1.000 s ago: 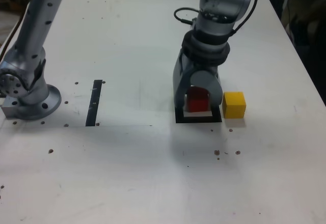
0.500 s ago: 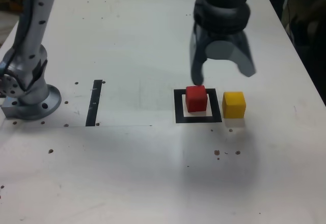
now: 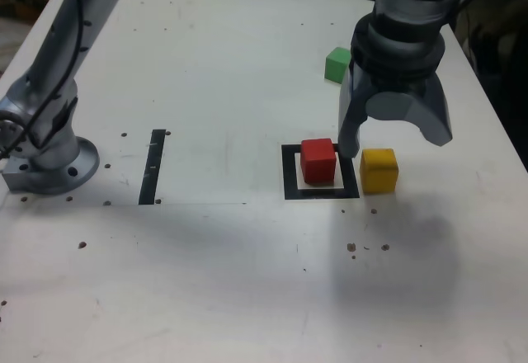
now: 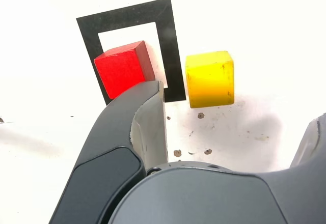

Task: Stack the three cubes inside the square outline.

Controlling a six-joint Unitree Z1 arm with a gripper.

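The red cube [image 3: 318,160] [image 4: 122,71] sits alone inside the square outline [image 3: 289,175] [image 4: 168,40], a black frame with a white centre. Just outside the outline, on the exterior view's right, the yellow cube [image 3: 379,169] [image 4: 210,79] rests on the table. Farther back lies the green cube [image 3: 337,64]. My gripper [image 3: 393,143] [image 4: 234,109] hangs open above the yellow cube, with nothing between its jaws. One finger [image 3: 348,144] hangs between the red and yellow cubes, and the other is past the yellow cube's far side.
A narrow black strip [image 3: 152,165] lies on the white table toward the exterior view's left. The arm's metal base [image 3: 45,161] stands at the left edge. The table's right edge [image 3: 495,124] runs close behind the gripper.
The gripper has let go of the red cube, opened wide, risen and shifted to the exterior view's right, over the yellow cube. The green cube has come into sight behind it.
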